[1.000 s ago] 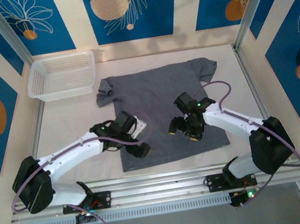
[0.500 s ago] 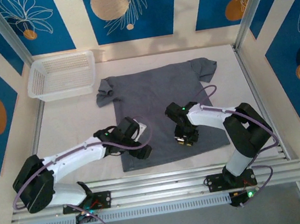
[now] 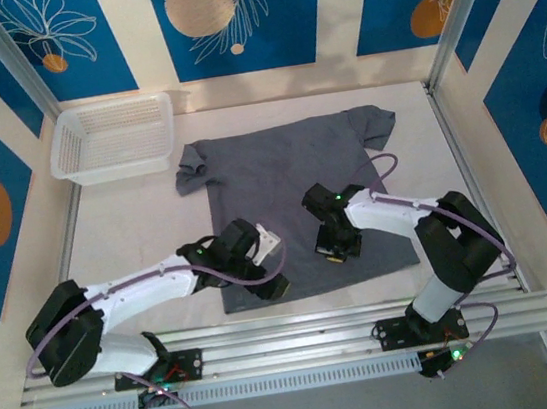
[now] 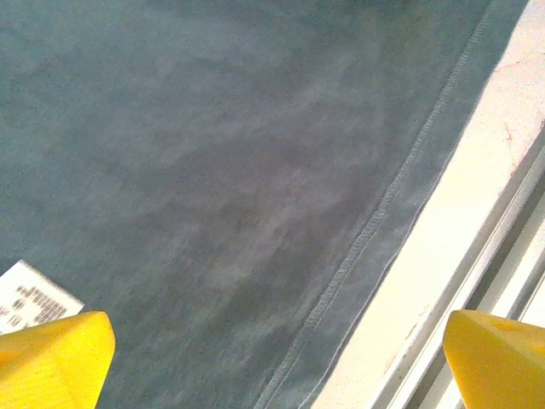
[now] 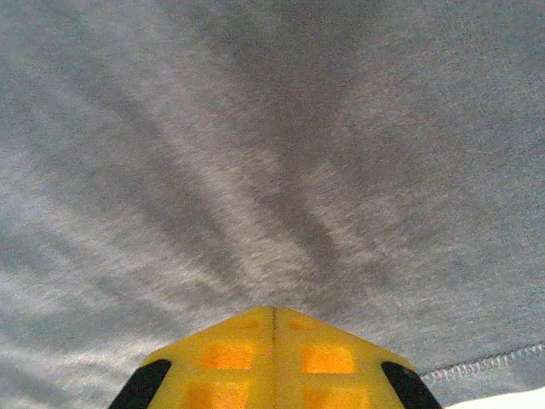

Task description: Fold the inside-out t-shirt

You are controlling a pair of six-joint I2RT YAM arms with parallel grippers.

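Right gripper (image 3: 336, 254): my fingers are pressed together (image 5: 272, 308) and pinching a small tuck of the inside-out t-shirt (image 3: 280, 173), right of centre and a little in from the hem. In the right wrist view, creases in the fabric (image 5: 255, 128) run into the fingertips, so I judge the cloth is caught.

Left gripper (image 3: 267, 266): spread wide and holding nothing. It sits low over the near-left part of the shirt, with the hem (image 4: 375, 221) running between my fingers (image 4: 274, 362).

Inside-out t-shirt: dark grey, lying flat on the desk (image 3: 125, 224), collar end away from me and hem along the near edge. A white label (image 4: 34, 298) lies just beside my left finger.

Basket (image 3: 113, 135): white mesh, at the far-left corner, apart from the shirt.

Step in hand, as I judge it: getting the hem edge gripped on both sides, with the left gripper still to close, to lift it for the first fold.

Handling notes:
- The left gripper should come down over the hem stitching and take both layers, not the label.
- Its pinch should sit about as far from the hem as the right one, so the edge lifts level.
- I cannot tell whether the right pinch holds one layer or two, so the lift should begin slowly.
- Neither fingertip should scrape the desk (image 4: 460, 230).
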